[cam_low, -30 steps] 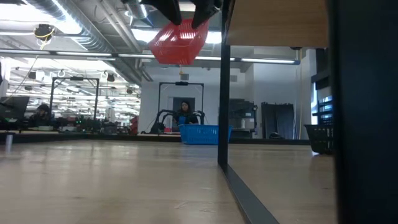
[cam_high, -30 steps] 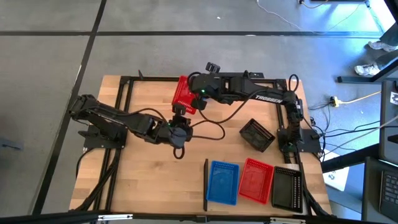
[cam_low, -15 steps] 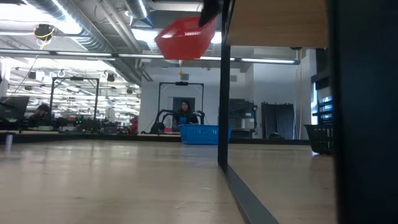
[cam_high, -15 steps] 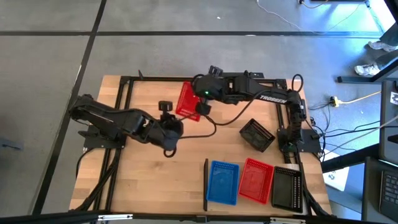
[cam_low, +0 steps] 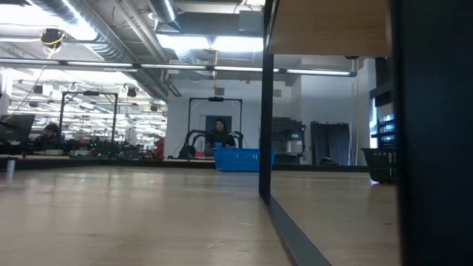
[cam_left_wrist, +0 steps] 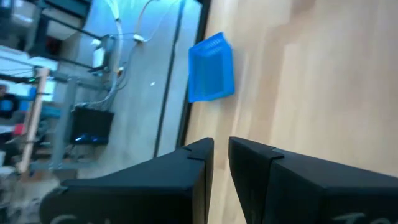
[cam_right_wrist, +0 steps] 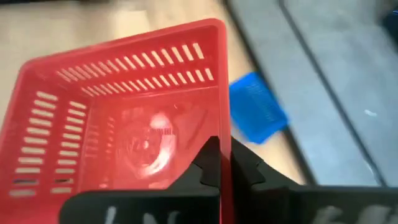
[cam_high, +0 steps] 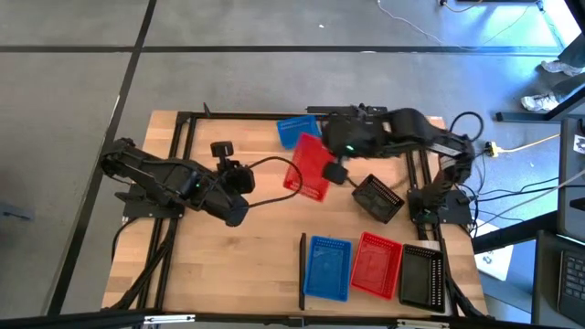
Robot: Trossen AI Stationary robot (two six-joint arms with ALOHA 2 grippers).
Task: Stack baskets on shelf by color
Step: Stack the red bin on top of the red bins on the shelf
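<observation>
The red basket (cam_high: 308, 174) hangs above the table's middle, pinched by its rim in the right gripper (cam_high: 335, 173), whose fingers are clenched on one wall, as the right wrist view shows. To the left, the left gripper (cam_high: 234, 212) is near the table's left half, its fingers slightly parted around nothing; it is well apart from any basket. From the held basket, the shelf (cam_high: 375, 291) lies toward the near edge and to the right, where a blue basket (cam_high: 328, 268), a red one (cam_high: 376, 265) and a black one (cam_high: 423, 274) sit in a row. The carried basket's long axis runs roughly parallel to theirs. The right arm is nearer, so it probably finishes the placement onto the shelved red basket. A loose blue basket (cam_high: 297, 130) and a loose black basket (cam_high: 378, 197) wait nearby.
</observation>
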